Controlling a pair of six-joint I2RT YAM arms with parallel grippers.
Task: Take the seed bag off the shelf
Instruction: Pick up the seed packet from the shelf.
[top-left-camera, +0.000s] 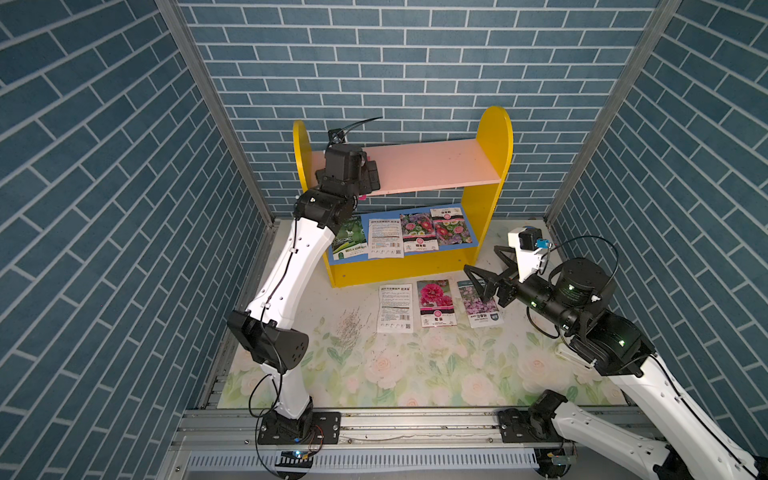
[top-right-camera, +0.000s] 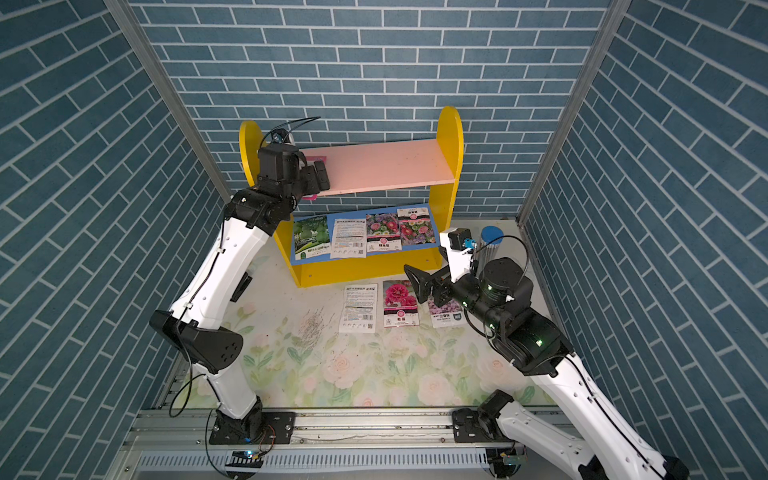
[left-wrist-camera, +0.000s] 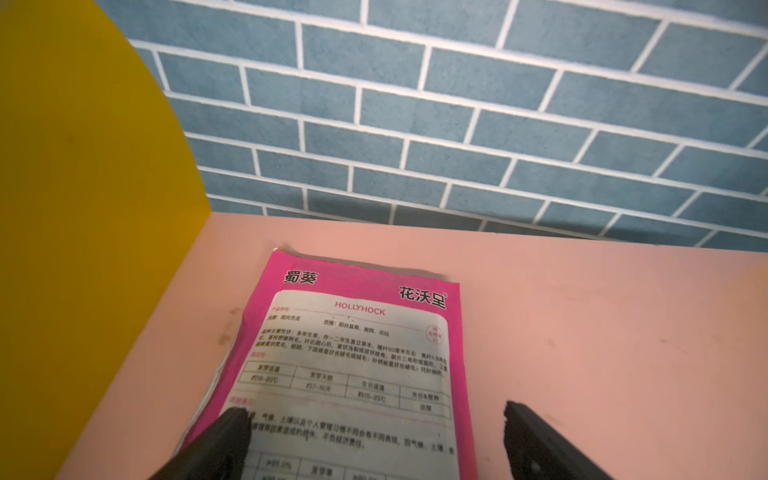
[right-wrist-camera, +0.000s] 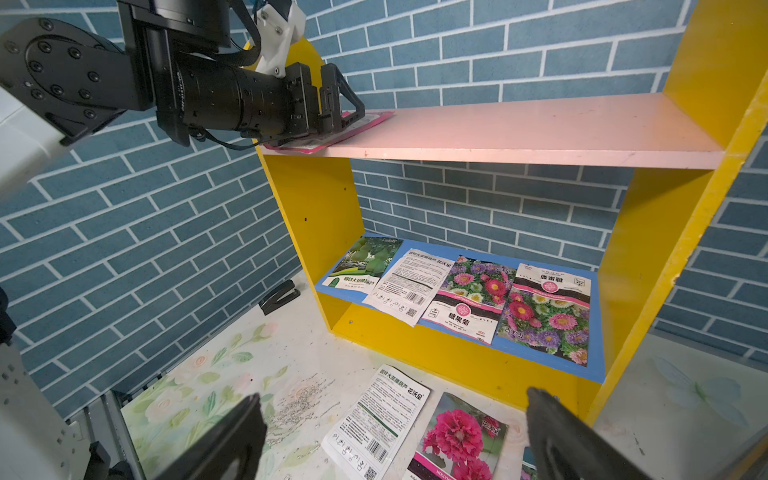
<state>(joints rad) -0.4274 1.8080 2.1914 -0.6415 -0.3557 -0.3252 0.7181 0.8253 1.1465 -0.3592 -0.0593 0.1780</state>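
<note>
The shelf (top-left-camera: 494, 137) (top-right-camera: 451, 133) stands at the back wall, with yellow sides, a pink upper board (right-wrist-camera: 540, 124) and a blue lower board. A pink hollyhock seed bag (left-wrist-camera: 357, 365) (right-wrist-camera: 365, 122) lies flat at the left end of the pink board, overhanging its front edge. My left gripper (left-wrist-camera: 376, 413) (top-left-camera: 370, 174) hovers open just over it. One of its fingers is above the bag's edge and the other is above bare board. My right gripper (right-wrist-camera: 395, 398) (top-left-camera: 482, 258) hangs open and empty above the table, right of the shelf's front.
Several seed bags (top-left-camera: 399, 237) lie on the blue lower board (right-wrist-camera: 596, 332). Three more (top-left-camera: 436, 303) lie in a row on the floral table in front of the shelf. Loose seeds (top-left-camera: 351, 324) are scattered to their left. A blue-capped cylinder (top-right-camera: 492, 239) stands behind the right arm.
</note>
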